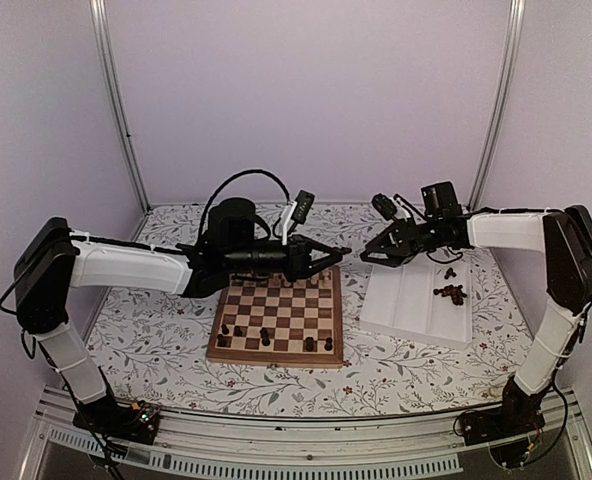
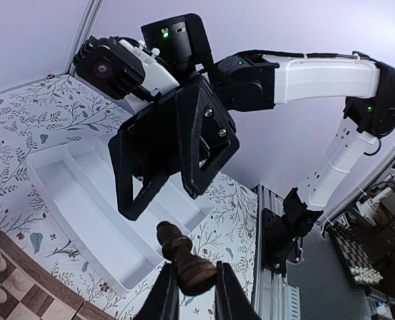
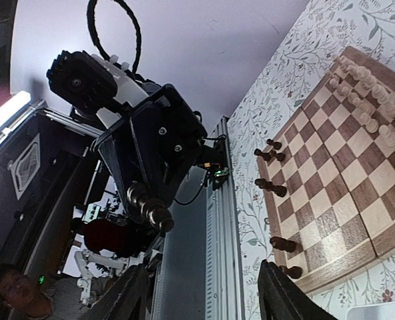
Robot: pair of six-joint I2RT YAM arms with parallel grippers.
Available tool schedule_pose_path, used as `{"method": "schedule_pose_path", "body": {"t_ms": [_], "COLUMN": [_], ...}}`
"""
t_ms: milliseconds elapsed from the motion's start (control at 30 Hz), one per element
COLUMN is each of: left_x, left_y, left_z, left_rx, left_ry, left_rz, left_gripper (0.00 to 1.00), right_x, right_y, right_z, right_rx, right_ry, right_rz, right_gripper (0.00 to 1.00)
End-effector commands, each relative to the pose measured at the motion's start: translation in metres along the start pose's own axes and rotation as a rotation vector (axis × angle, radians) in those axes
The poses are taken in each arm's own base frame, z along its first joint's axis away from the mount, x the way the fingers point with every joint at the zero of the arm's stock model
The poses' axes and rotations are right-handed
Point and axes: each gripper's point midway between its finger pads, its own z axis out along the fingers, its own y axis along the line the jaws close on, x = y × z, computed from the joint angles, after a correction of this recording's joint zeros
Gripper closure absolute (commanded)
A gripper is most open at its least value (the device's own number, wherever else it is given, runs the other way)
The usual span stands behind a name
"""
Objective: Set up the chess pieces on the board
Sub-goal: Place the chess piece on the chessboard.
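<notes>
Perhaps twenty chess pieces (image 1: 266, 337) stand on the board (image 1: 276, 358), more in the tray (image 1: 406, 300); left gripper (image 2: 191, 288) clamps one, right gripper (image 3: 207, 293) gapes empty.

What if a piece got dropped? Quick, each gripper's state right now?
Left gripper: closed on a dark chess piece.
Right gripper: open, empty.

- Dark chess pieces (image 1: 265, 337) are standing along your board's (image 1: 281, 312) near edge.
- One piece (image 2: 184, 257) is hanging past its far-right corner.
- A heap (image 1: 449, 292) is lying to its right.
</notes>
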Motion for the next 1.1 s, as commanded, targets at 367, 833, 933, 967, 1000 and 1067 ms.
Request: {"method": "schedule_pose_path", "body": {"t_ms": [367,833,933,967,1000,1067], "left_x": [-0.008,0.003,0.004,0.004,0.004,0.007], "left_y": [-0.007,-0.007,-0.011,-0.011,-0.012,-0.012], "left_z": [0.009,0.015,0.015,0.016,0.016,0.017], "left_rx": [0.036,0.046,0.064,0.066,0.07,0.073], "left_ry": [-0.015,0.011,0.013,0.013,0.016,0.022], "left_rz": [0.058,0.047,0.048,0.049,0.049,0.047], "left_gripper": [0.86,0.87,0.87,0.87,0.87,0.87], "right_x": [0.001,0.0,-0.001,-0.002,-0.003,-0.004], "right_y": [0.041,0.045,0.045,0.045,0.045,0.044], "right_z": [0.037,0.04,0.041,0.041,0.041,0.041], "right_rx": [-0.19,-0.216,-0.215,-0.216,-0.217,-0.218], "right_ry": [0.133,0.155,0.155,0.155,0.156,0.157], "right_rz": [0.027,0.014,0.013,0.013,0.012,0.013], "right_gripper": [0.48,0.7,0.69,0.69,0.69,0.72]}}
